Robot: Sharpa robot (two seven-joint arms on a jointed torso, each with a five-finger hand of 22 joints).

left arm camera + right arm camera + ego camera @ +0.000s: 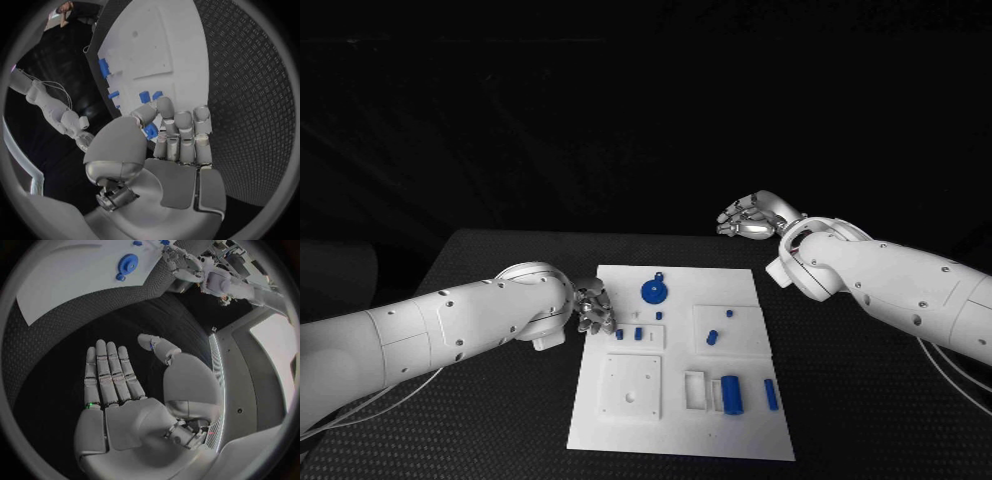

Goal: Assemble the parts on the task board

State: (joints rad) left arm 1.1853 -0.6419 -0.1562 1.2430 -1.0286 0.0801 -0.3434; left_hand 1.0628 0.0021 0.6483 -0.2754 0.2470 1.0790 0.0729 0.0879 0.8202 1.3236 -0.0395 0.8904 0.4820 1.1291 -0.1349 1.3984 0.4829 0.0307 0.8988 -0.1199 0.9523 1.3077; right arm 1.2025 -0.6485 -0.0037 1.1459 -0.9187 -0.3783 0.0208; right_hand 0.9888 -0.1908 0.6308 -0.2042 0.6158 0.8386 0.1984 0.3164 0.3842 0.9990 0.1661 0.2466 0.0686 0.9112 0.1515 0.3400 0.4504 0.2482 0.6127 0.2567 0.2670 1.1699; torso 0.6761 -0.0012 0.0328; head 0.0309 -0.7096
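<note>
Fingers (pixel 181 132) of the left hand (pixel 593 305) curled in close against the thumb, a blue part (pixel 150 131) visible between them in the left wrist view — lying on the board beyond, mostly hidden by the fingers. Hovering right at the left edge of the task board (pixel 682 420), level with its upper half.

Over to the right hand (pixel 751 218): fingers (pixel 109 372) laid out straight and side by side, thumb swung apart, palm bare, nothing held. Parked above the black table (pixel 877 400) beyond the board's far right corner, well apart from every part.

On the board itself: round blue disc (pixel 655 291) near the far end, just beside the left hand's fingertips. Two small blue pegs (pixel 629 334) side by side in a recess below the disc, a tiny one above them. Short blue piece (pixel 713 337) in the square recess to the right, with a small dot above it. Near end: blue cylinder (pixel 734 392) upright-looking in a slot, slim blue bar (pixel 770 394) just beside it on the right, and a white square plate (pixel 632 388) with holes on the left.
</note>
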